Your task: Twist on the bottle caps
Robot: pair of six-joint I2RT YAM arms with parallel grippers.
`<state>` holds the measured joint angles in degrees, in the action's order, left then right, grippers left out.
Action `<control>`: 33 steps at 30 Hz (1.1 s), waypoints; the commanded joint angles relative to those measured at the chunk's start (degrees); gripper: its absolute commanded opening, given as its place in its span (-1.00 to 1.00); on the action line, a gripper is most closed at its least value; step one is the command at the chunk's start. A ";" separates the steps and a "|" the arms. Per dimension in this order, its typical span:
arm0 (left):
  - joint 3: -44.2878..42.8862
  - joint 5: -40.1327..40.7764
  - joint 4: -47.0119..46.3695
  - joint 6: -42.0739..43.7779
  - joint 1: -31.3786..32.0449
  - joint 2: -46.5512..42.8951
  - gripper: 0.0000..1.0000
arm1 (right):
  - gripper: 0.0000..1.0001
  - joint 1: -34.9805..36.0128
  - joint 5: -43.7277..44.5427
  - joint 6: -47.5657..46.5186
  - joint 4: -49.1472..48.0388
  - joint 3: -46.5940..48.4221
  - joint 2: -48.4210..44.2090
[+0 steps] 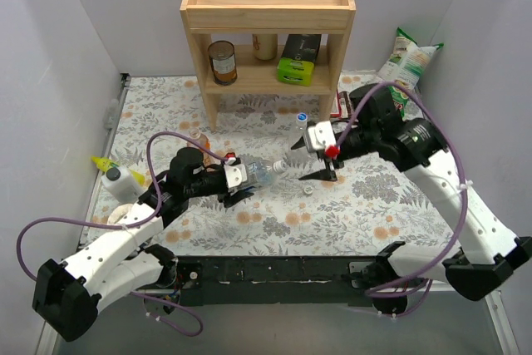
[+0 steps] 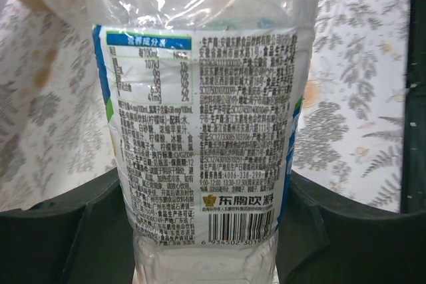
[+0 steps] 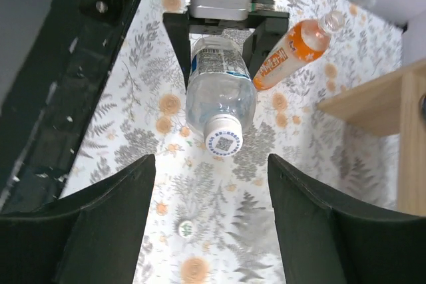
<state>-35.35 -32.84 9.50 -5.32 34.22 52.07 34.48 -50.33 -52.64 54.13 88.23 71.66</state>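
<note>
My left gripper [image 1: 241, 179] [image 2: 203, 231] is shut on the clear bottle with the blue-and-white label [image 1: 259, 173] [image 2: 200, 131] [image 3: 219, 91], held on its side with the neck pointing right. A white cap [image 3: 223, 143] sits on its mouth. My right gripper [image 1: 304, 161] [image 3: 212, 164] stands open just short of that cap, touching nothing. The orange bottle [image 1: 197, 139] [image 3: 293, 54] stands on the table behind, its mouth bare. A blue cap [image 1: 302, 116] shows near the shelf's foot. A red spot [image 1: 332, 150] sits at the right gripper; I cannot tell what it is.
A small pale round thing [image 1: 307, 191] [image 3: 184, 229] lies on the floral cloth below the right gripper. A wooden shelf [image 1: 266, 39] at the back holds a brown tin can [image 1: 222, 61] and a green box [image 1: 297, 68]. A white squeeze bottle [image 1: 116, 176] stands far left.
</note>
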 commanded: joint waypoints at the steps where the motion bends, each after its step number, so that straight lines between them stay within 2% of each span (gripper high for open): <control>1: -1.65 -8.82 1.31 -1.80 -0.38 -1.80 -1.00 | 0.48 4.19 9.36 -16.44 -0.52 -4.38 -1.52; 11: -2.09 -9.79 2.02 -1.27 -0.38 -2.15 -1.00 | 0.27 10.34 10.95 -16.70 -0.95 -4.03 0.68; 17: -1.65 -9.52 2.02 -1.18 -0.38 -2.33 -1.00 | 0.14 11.57 10.16 -16.26 -0.78 -3.50 0.94; 26: -1.21 -9.52 1.40 -1.36 -0.38 -2.33 -1.00 | -0.27 12.19 9.81 -15.56 0.98 -1.39 2.61; 29: -0.77 -8.21 0.61 -1.27 -0.38 -2.24 -1.00 | -0.42 12.19 9.54 -11.18 0.45 0.19 4.18; 33: 0.54 -1.11 -5.60 -2.85 -0.29 -3.38 -1.00 | -0.54 12.10 8.84 3.98 1.06 4.14 8.22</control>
<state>-35.29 -39.94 11.25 -7.18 33.91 50.96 46.26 -39.18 -63.24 54.98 87.57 76.38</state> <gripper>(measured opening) 0.610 0.403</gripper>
